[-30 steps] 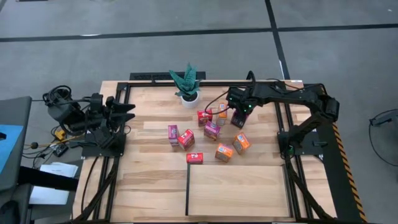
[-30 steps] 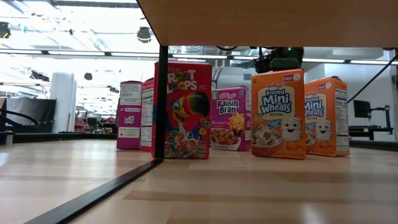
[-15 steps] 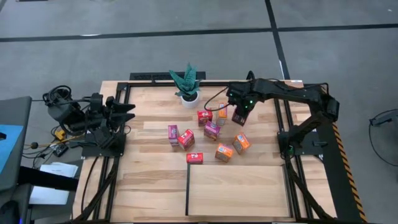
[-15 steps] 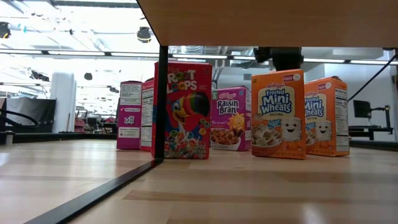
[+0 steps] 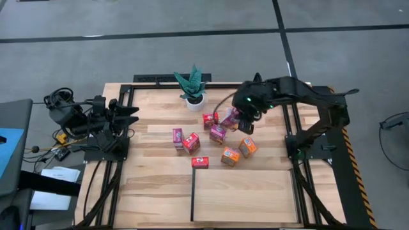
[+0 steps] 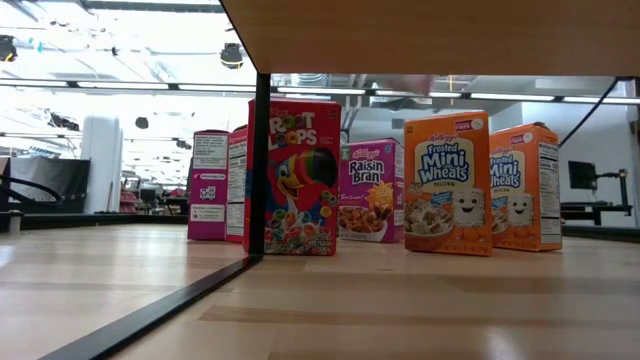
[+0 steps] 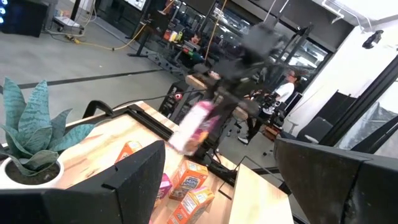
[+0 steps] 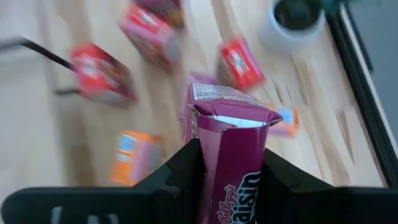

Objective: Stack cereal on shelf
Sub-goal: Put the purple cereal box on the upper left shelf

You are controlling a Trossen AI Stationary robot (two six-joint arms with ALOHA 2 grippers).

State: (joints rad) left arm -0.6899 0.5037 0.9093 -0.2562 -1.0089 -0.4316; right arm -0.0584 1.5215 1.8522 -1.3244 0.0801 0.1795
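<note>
- We see the right pincer (image 5: pixel 238 119) clamped on a magenta-purple cereal box (image 8: pixel 231 158), gripping it by its sides with the flapped top end pointing away from the wrist.
- In the left wrist view that same box (image 7: pixel 194 126) hangs tilted in the air, clear of the table (image 5: pixel 153 166) and above the other boxes.
- Under and just beside the right pincer we find a red box (image 5: pixel 209 120) and another purple box (image 5: pixel 218 133).
- Farther from it, toward the shelf (image 5: pixel 243 195), stand two orange boxes (image 5: pixel 248 146) (image 5: pixel 229 156).
- Out toward the left arm from the pincer are a purple box (image 5: pixel 177 137) and a red box (image 5: pixel 191 143) close together, with one more red box (image 5: pixel 200 162) at the shelf's black strip.
- The shelf panel itself carries no box that we can see from above.
- The potted plant (image 5: pixel 193 86) stands beyond the pincer at the far edge of the table.
- The left pincer (image 5: pixel 131 115) waits wide apart, holding nothing, at the left edge of the table, well apart from every box.
</note>
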